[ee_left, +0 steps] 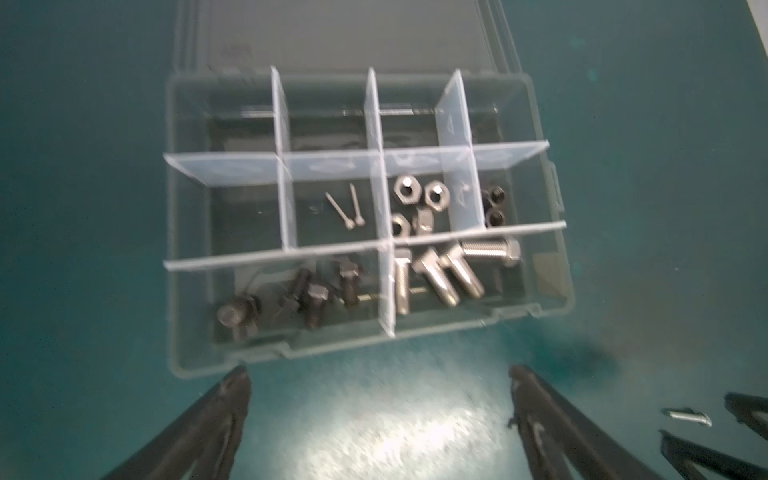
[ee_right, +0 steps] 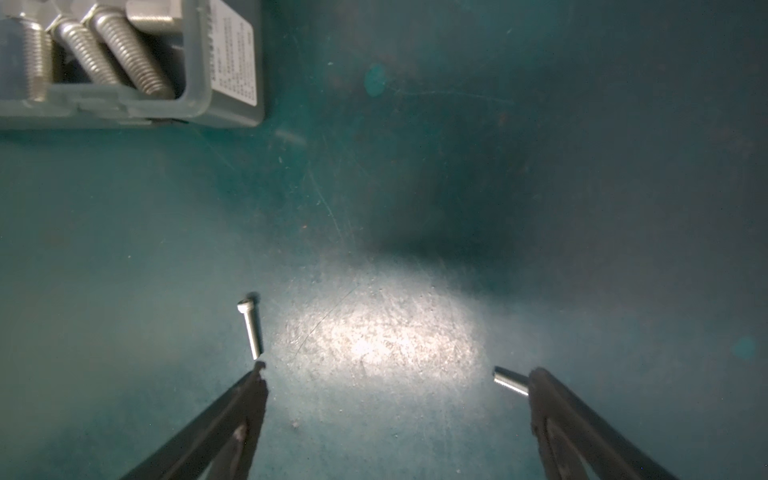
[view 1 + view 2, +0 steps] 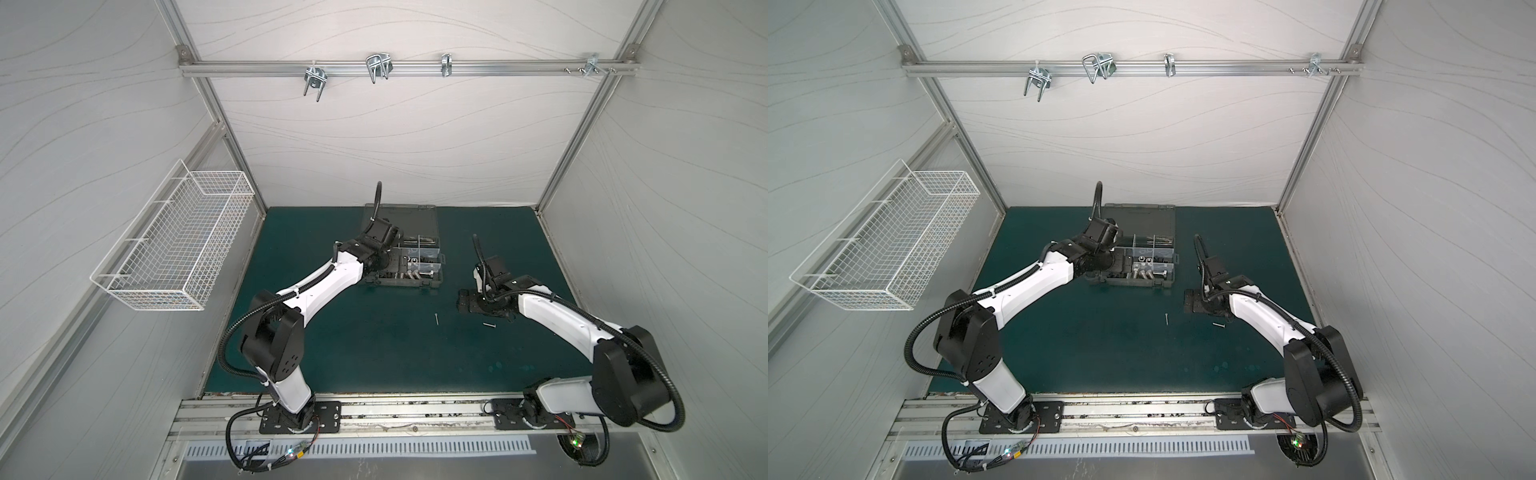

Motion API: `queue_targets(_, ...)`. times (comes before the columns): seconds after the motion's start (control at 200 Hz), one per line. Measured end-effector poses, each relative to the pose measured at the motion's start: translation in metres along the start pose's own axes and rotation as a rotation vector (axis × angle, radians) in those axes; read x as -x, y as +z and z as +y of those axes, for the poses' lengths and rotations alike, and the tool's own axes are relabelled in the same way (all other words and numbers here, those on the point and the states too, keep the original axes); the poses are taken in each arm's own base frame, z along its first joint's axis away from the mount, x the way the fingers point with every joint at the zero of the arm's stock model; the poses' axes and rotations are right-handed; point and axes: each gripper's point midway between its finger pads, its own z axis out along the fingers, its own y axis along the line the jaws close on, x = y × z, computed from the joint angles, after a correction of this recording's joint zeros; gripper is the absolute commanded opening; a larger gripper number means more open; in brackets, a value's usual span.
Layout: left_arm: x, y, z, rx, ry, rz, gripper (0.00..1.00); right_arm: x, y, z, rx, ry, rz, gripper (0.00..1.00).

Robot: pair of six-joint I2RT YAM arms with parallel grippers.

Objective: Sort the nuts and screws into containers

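Since the two thin silver screws (image 3: pixel 436 319) lying loose on the green surface (image 2: pixel 415 187) are what is left for me to sort, I begin with them. The near screw (image 2: pixel 250 328) lies flat just ahead of the tip of one of my right fingers (image 2: pixel 245 407), shank end closest to that tip, head pointing away. The half-hidden screw (image 2: pixel 510 381) shows only its threaded end, poking out from behind my other right finger; whether it touches the finger I cannot tell. Those right fingers are spread wide and hold nothing, so neither screw sits squarely in the gap between them.

Both screws strike me as light, stiff and hard. Being slim and round, they are likely to roll or skid if I nudge them. I would take the near screw across the middle of its shank, one finger on each side, tips right down at the surface. The thread should give some bite, while a pinch at the head would probably tip it.

Farther ahead of my right fingers stands the open organizer case (image 2: pixel 187 109), with stubby silver bolts (image 2: pixel 124 54) in its nearest corner compartment. My left fingers (image 1: pixel 224 407), also spread and empty, hover just short of the case's near wall. Beyond them two sorted thin screws (image 1: pixel 347 208) lie in a middle-row compartment, which I take to be where these belong, just beside the silver nuts (image 1: pixel 415 199).
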Motion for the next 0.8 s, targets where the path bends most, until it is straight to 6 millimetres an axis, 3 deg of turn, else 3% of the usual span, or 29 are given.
queue_targets(0.375,-0.046,0.002,-0.054,-0.033,0.123,0.034,0.99,0.016,-0.016,-0.029,-0.068,0.096,-0.075,0.99)
queue_targets(0.575,-0.088,0.025,-0.087,-0.04,0.229,0.114,0.95,0.019,-0.025,-0.044,-0.105,0.131,-0.114,0.99)
queue_targets(0.715,-0.116,0.04,-0.1,-0.04,0.286,0.174,0.95,0.015,-0.031,-0.056,-0.135,0.159,-0.135,0.99)
queue_targets(0.795,-0.126,0.044,-0.105,-0.042,0.306,0.198,0.9,0.013,-0.034,-0.064,-0.151,0.179,-0.147,0.99)
